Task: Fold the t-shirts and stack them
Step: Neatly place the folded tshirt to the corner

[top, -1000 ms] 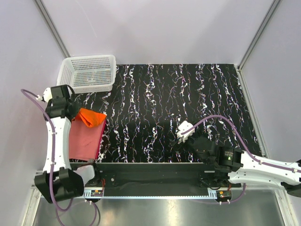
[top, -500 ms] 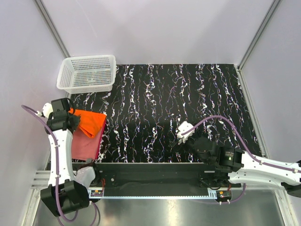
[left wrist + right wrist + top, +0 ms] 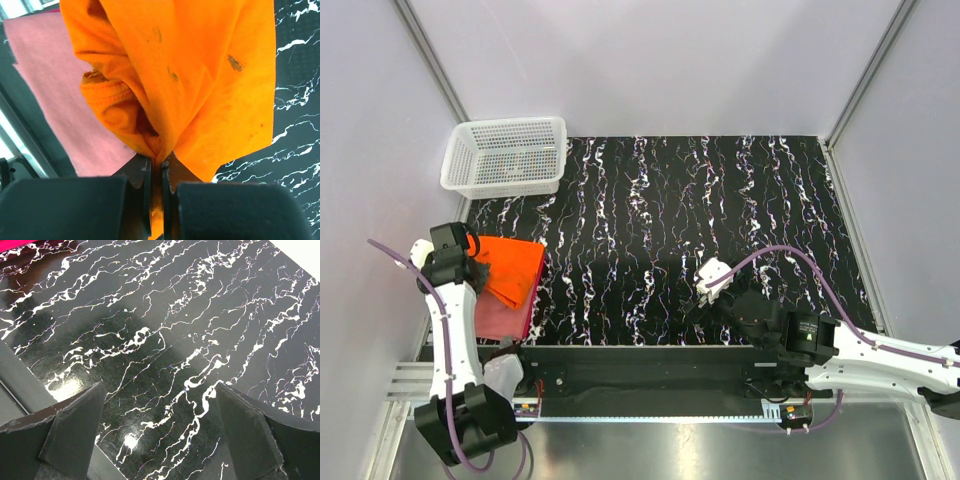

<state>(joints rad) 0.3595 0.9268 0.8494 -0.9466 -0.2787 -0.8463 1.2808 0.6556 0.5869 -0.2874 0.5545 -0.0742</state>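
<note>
The orange t-shirt [image 3: 512, 268] sits at the near-left corner of the worktop [image 3: 720, 200], pinched at its left side by the left claw [image 3: 476, 266]. In the left wrist view we see the jaws closed tight on a bunched fold of the orange cloth, with a ribbed hem curled up just left of the pinch. From there the cloth fans out away from the claw. Its right edge runs straight and lies over the black marbled surface.

Under it is the pink-red t-shirt [image 3: 500, 316], spread flat, and the orange one covers its far part. The free end of the orange cloth rests on it. The pink-red shirt's near edge reaches the front rail [image 3: 650, 360], and its left edge runs close along the side wall [image 3: 380, 150], so there is little room on that side.

To the right, a wide stretch of worktop lies open between the shirts and the right claw [image 3: 159, 390]. That claw hovers near the front rail with its fingers spread wide and nothing between them. The white mesh basket [image 3: 510, 123] stands at the far-left corner, apart from both shirts.
</note>
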